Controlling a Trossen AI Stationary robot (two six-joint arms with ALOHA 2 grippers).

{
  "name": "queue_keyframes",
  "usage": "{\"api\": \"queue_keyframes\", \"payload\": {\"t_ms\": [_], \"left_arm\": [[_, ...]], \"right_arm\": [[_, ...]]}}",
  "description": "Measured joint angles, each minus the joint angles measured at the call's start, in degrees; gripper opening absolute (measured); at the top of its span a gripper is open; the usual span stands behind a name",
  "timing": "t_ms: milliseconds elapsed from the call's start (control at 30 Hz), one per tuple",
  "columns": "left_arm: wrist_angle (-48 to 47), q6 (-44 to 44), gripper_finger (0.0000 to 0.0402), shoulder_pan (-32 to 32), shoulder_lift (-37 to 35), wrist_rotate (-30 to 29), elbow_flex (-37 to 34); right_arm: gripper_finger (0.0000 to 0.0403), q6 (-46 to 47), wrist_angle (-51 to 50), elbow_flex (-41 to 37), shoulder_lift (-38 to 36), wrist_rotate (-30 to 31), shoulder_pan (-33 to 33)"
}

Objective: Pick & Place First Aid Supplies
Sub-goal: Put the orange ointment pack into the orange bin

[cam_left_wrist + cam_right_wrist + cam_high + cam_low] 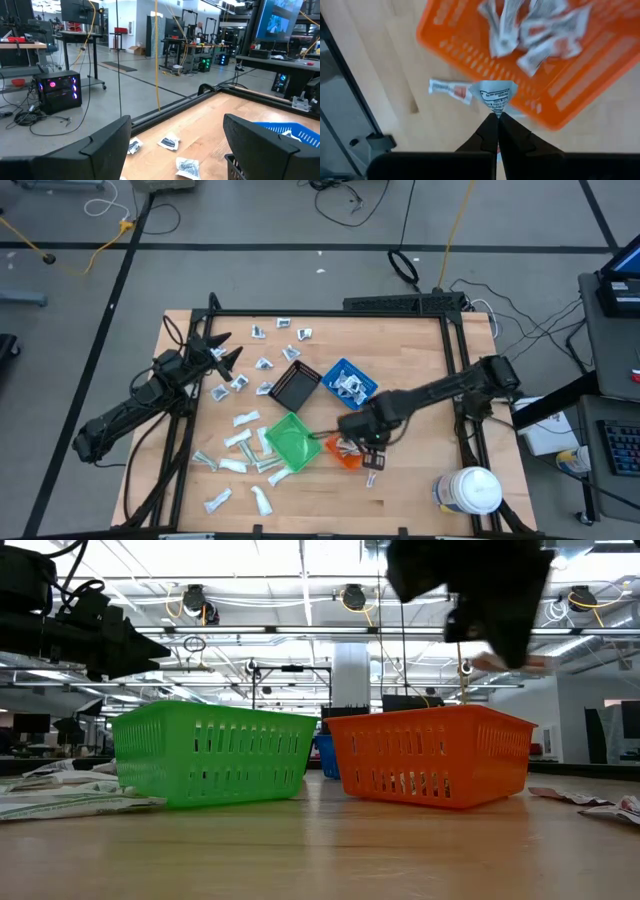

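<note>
Small white and silvery packets lie scattered on the wooden table point(420, 350), most of them left of the green bin point(291, 442); one group is point(240, 442). My right gripper point(497, 116) hovers by the near edge of the orange bin point(580, 85) and is shut on a small white printed packet point(496, 95). Several packets lie in the orange bin point(345, 452). More packets fill the blue bin point(349, 383). My left gripper point(225, 352) stays open above the table's far-left part, touching nothing; its own view shows loose packets point(168, 142) below. My right gripper pinches the white packet by one pointed corner point(496, 112) between its two shut fingertips. The fingers point down from above. The packet is lifted clear of the table and fans out beyond the fingertips, above the orange bin's near wall.
The black bin point(295, 388) stands left of the blue bin and beyond the green bin. A large white round jar point(468, 490) stands at the near-right corner. Two packets lie on the table beside the orange bin. Black frame rails point(330, 312) border the table.
</note>
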Motion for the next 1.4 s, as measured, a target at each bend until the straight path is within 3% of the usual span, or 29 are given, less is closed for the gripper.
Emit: {"api": "queue_keyframes", "payload": {"t_ms": [267,1100,1233,1400], "left_arm": [[0.0,0.0,0.0324,0.0,0.0,0.0,0.0],[0.0,0.0,0.0324,0.0,0.0,0.0,0.0],[0.0,0.0,0.0324,0.0,0.0,0.0,0.0],[0.0,0.0,0.0324,0.0,0.0,0.0,0.0]], "right_arm": [[0.0000,-6.4,-5.6,8.5,3.1,2.9,-5.1],[0.0001,-8.9,1.1,8.5,16.0,8.8,-2.5],[0.0032,-8.9,1.0,8.5,16.0,8.7,-2.5],[0.0121,-7.3,1.0,8.5,16.0,8.8,-2.5]]}}
